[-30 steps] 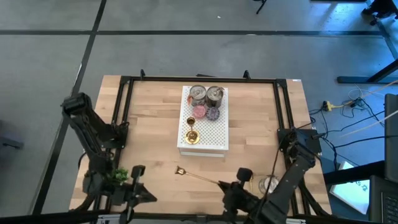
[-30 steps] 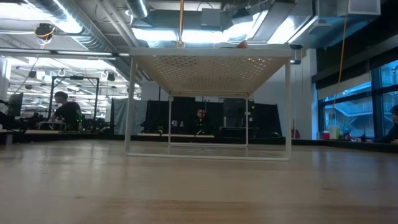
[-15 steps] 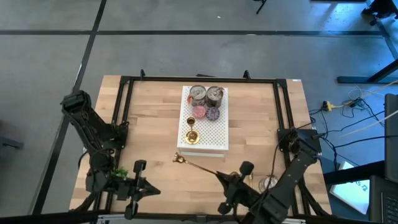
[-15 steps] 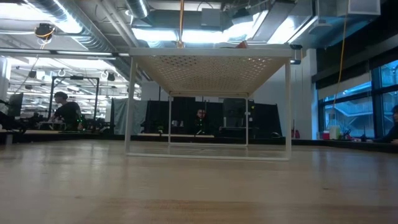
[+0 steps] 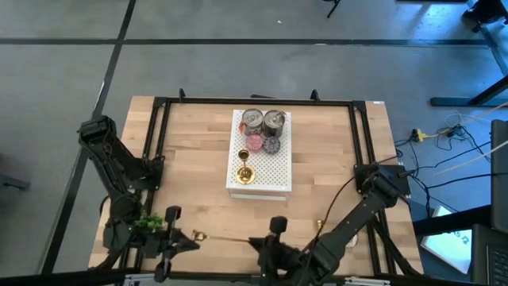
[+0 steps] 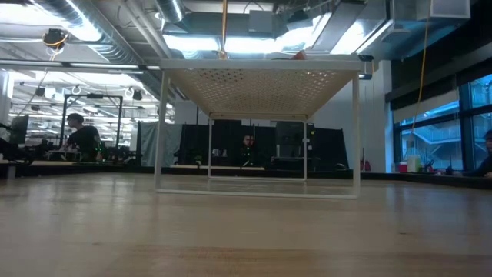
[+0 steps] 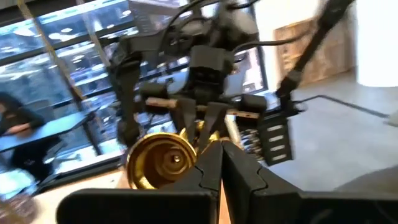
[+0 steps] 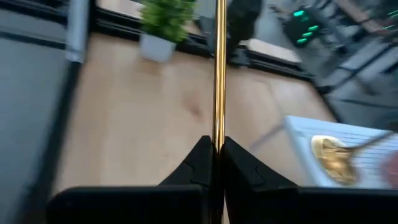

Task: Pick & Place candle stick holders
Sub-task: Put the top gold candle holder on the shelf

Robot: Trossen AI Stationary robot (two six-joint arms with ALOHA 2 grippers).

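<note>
Pressed together on a thin shiny gold stem, the right gripper sits low in the high view, just left of centre along the bottom edge, holding a long brass candle stick holder that lies nearly level and points toward the lower left of the frame. Its round flared end reaches the left gripper, whose dark fingers are closed with nothing between them, near the lower left corner beside a small green potted plant. From the right wrist view the stem runs straight up the middle of the picture as a narrow, mirror-bright gold rod clamped between the two dark fingers. From the left wrist view the holder's flared disc faces the camera as a polished golden circle with a small hub at its centre, the other arm's gripper behind it. A second gold holder, short and upright with a round base, stands on the white perforated shelf at the middle of the pale wooden table, below two round silver tins and two small pinkish and purple discs. Another small gold piece shows at lower right, possibly a third holder, though it is too small to be sure.
</note>
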